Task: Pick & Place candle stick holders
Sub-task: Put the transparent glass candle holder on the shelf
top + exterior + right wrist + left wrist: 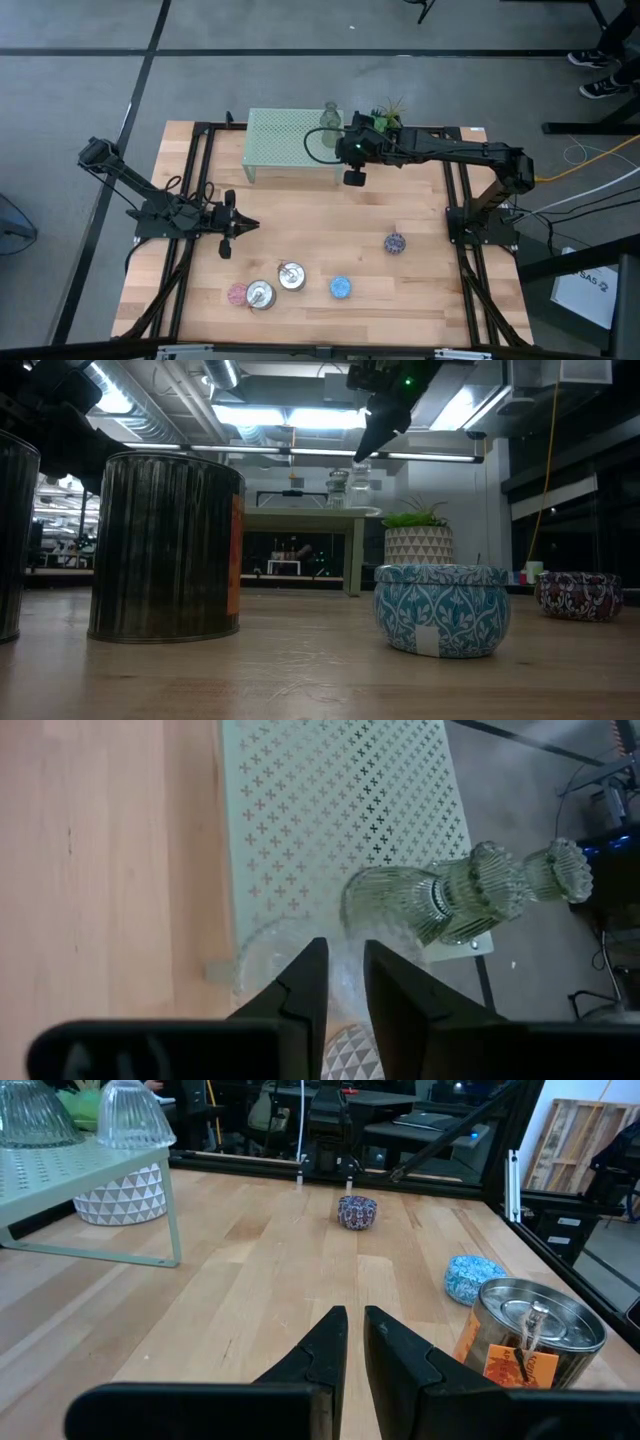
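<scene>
Right gripper (337, 982) sits over the clear glass holder (290, 960) on the mint stand (340, 810), fingers barely apart, closing. Probably lifts away next. Left gripper (355, 1342) idles, nearly shut, empty.

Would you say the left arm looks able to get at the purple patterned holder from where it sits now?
Probably yes: bare wood lies between the left tool and the purple patterned holder, with the blue holder and silver tin off to one side.
</scene>
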`<action>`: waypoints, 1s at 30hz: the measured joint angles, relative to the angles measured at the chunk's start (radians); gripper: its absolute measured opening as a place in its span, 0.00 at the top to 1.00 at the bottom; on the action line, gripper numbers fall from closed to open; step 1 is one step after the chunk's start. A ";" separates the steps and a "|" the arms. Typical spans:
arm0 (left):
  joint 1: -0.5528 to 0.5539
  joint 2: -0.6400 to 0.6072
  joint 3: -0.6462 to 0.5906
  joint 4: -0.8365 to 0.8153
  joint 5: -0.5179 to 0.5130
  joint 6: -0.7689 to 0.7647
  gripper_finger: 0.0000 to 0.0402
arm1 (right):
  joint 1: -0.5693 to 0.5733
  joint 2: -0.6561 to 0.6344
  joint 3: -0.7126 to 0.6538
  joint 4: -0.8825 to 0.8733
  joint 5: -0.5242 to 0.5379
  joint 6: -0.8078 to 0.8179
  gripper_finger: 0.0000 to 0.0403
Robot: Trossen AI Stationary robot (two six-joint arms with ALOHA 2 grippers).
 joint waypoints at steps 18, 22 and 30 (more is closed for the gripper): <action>0.000 0.000 0.000 -0.001 0.000 0.000 0.92 | 0.000 0.017 -0.001 0.043 -0.030 0.013 0.82; 0.000 0.000 0.000 0.000 0.000 0.000 0.92 | 0.007 0.016 -0.001 0.037 -0.062 0.146 0.82; 0.000 0.000 0.000 -0.001 0.000 0.000 0.92 | 0.070 -0.051 -0.001 -0.189 -0.243 0.428 0.82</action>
